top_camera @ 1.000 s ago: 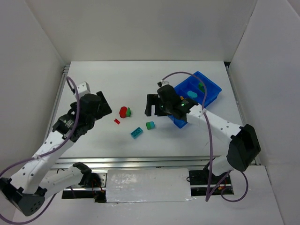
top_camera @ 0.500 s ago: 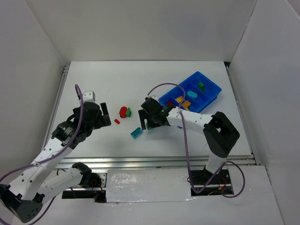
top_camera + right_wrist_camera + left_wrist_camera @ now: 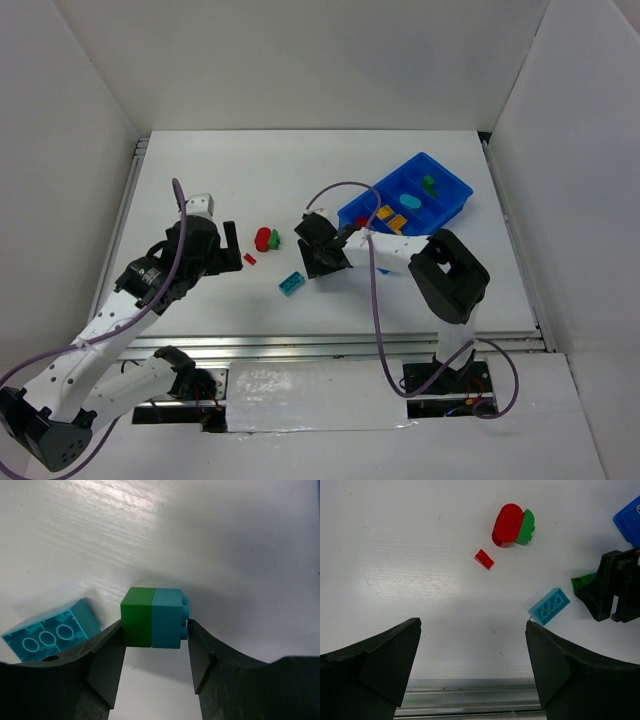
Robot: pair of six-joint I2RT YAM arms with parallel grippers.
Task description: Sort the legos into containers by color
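Right hand (image 3: 155,636) no longer spread, now tight around green-teal brick (image 3: 152,614); left hand (image 3: 472,627) wide apart.

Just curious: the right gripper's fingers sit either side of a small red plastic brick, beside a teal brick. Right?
No: in the right wrist view, the small plastic brick the right gripper brackets is half green, half teal, not red. The teal brick is beside it.

Brick pair (image 3: 152,617) in right claw (image 3: 155,626) (tray (image 3: 455,190) right)
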